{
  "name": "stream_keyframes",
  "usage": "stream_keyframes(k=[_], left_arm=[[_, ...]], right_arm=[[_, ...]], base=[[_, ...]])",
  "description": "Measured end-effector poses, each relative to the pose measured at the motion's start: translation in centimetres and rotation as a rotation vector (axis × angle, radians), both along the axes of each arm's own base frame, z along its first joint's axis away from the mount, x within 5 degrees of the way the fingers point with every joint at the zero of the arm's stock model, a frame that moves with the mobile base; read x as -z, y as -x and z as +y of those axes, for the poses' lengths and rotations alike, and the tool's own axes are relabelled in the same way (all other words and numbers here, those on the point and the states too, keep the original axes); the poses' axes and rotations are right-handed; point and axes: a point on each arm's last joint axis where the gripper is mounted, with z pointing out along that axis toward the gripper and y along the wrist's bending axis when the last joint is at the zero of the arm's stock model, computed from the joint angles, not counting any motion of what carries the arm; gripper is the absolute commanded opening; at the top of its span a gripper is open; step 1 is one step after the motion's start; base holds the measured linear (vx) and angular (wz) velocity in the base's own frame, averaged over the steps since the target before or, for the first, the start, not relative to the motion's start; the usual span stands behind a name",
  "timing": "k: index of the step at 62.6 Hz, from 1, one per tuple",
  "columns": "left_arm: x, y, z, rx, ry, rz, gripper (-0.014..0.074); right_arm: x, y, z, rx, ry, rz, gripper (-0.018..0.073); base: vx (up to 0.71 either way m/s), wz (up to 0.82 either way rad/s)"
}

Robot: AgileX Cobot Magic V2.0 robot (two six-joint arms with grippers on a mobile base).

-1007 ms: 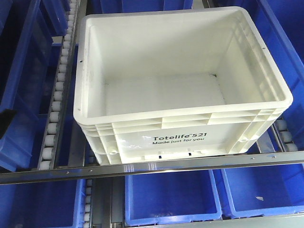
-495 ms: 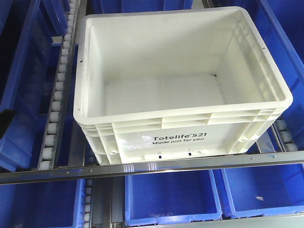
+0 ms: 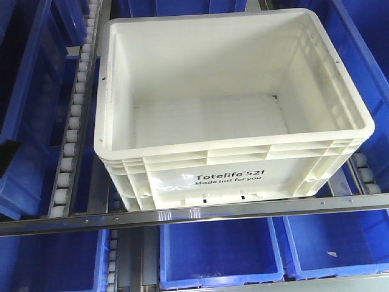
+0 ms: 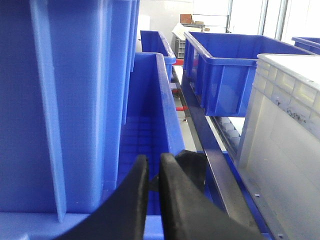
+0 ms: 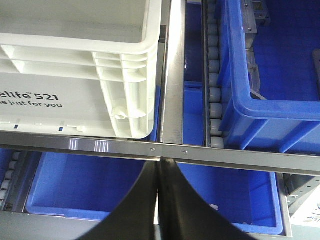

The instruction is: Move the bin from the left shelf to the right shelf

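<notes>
The exterior front-facing view shows one white bin (image 3: pixel 234 115), empty and upright, sitting on the shelf (image 3: pixel 194 213) of metal rails and roller tracks (image 3: pixel 70 128), its printed side against the front rail. Blue bins (image 3: pixel 219 252) surround it on both sides and on the level below, at least two lying underneath. The left gripper (image 4: pixel 152 172) has its jaws almost together beside a blue bin, holding nothing, and the right gripper (image 5: pixel 160 172) has its jaws closed just before the front rail, right of the bin's corner.
</notes>
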Motion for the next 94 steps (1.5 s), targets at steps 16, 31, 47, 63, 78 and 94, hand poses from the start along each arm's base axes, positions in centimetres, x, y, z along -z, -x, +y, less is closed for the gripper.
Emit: stream_keyframes(k=[16,31,47,63,78,94], left_arm=[[0.0,0.0,0.0,0.0,0.0,0.0,0.0038],[0.0,0.0,0.0,0.0,0.0,-0.002,0.0038],[0.0,0.0,0.0,0.0,0.0,-0.003,0.0038],[0.0,0.0,0.0,0.0,0.0,-0.003,0.0038],[0.0,0.0,0.0,0.0,0.0,-0.003,0.0038],[0.0,0.0,0.0,0.0,0.0,-0.003,0.0038]], right_arm=[[0.9,0.0,-0.1,0.007,0.004,-0.07,-0.0009],[6.1,-1.3,0.2,0.062,0.008,-0.358,-0.0009],[10.9,-2.1,0.2,0.168,-0.068,-0.514,-0.0009],[13.6,-2.9,0.7,0.115,-0.09,-0.597,-0.0009],[13.0,-2.9,1.1,0.06,-0.139,-0.664,-0.0009],[13.0,-2.9,1.1,0.071,-0.188,-0.66,-0.0009]], base=[[0.0,0.0],[0.0,0.0],[0.0,0.0],[0.0,0.0],[0.0,0.0],[0.0,0.0]])
